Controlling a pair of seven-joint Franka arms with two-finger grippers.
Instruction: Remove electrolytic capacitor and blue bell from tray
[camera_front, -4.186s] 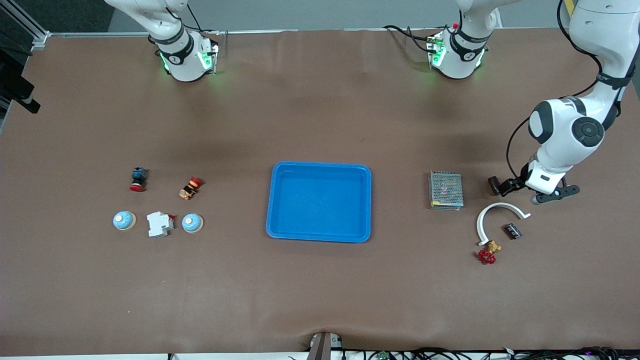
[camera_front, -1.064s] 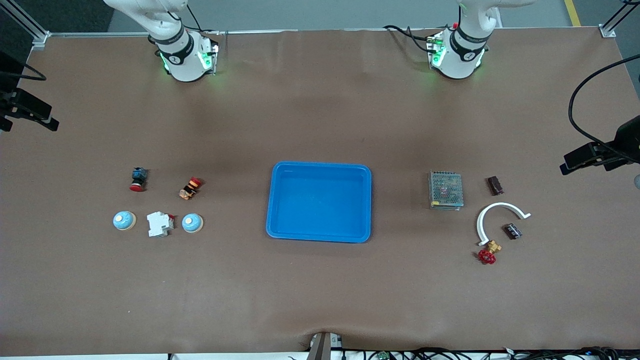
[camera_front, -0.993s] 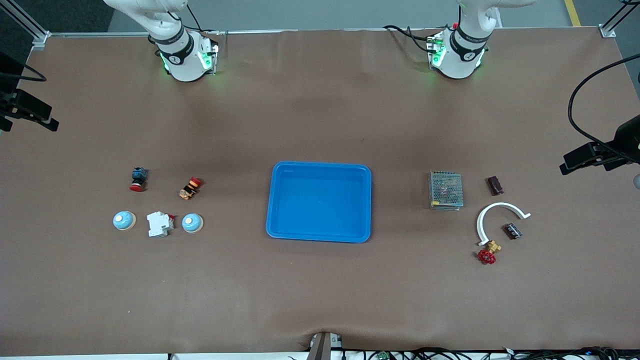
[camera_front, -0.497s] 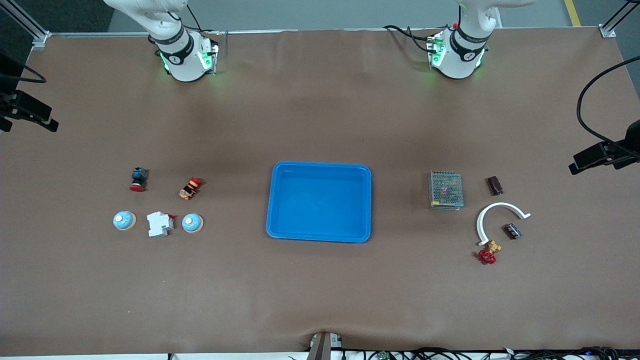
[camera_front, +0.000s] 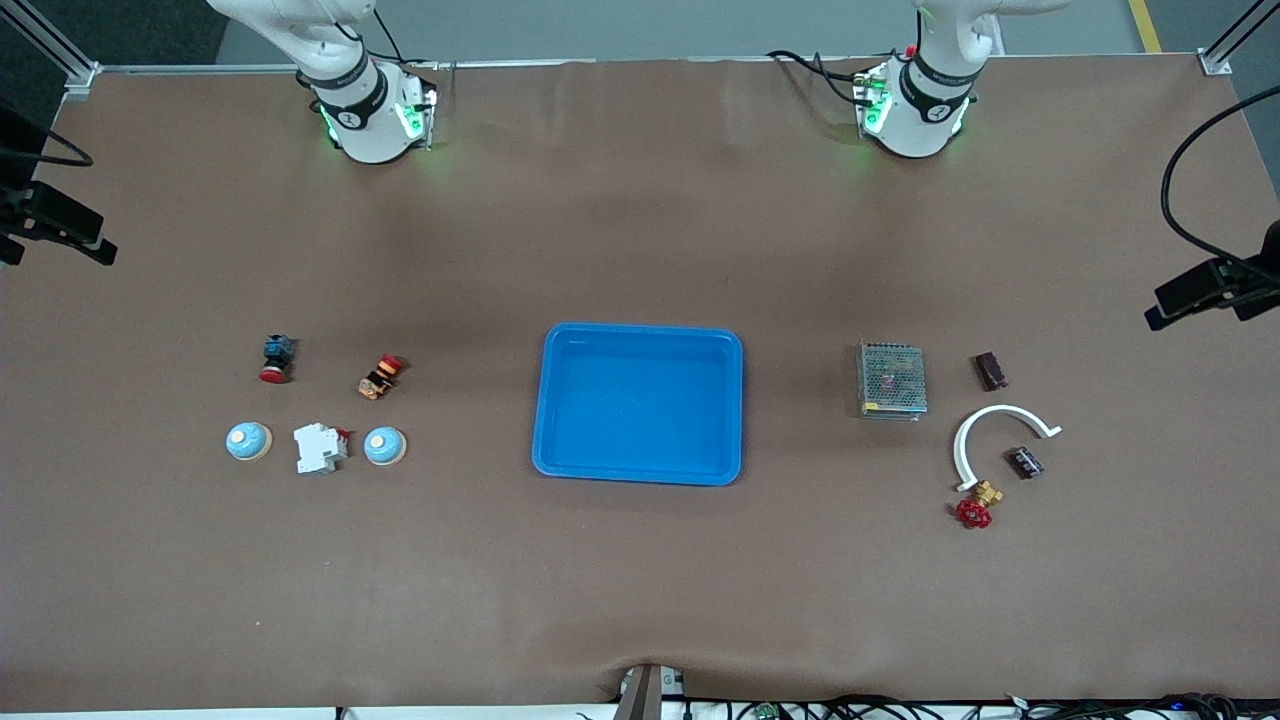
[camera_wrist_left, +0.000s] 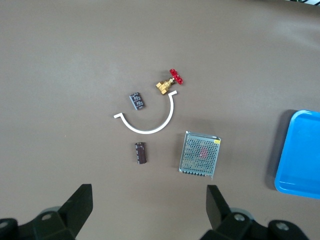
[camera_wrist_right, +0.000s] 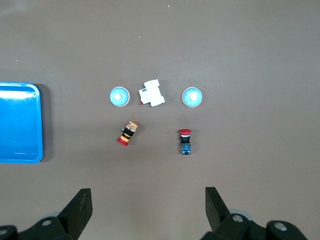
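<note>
The left gripper (camera_wrist_left: 147, 210), fingers spread and empty, has withdrawn high above the electrolytic capacitor (camera_front: 990, 371) it set down, leaving the tray (camera_front: 640, 333) empty, while the right gripper (camera_wrist_right: 147, 210) waits, fingers spread, so the task looks finished

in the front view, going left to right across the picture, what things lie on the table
blue bell → red button switch → white breaker → second blue bell → tray → mesh box → red valve → dark chip

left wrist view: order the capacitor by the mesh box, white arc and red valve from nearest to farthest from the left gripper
1. Dark capacitor, beside the mesh box, nearest the left gripper.
2. White arc, next out.
3. Red-handled valve, at the arc's end, farthest.
</note>
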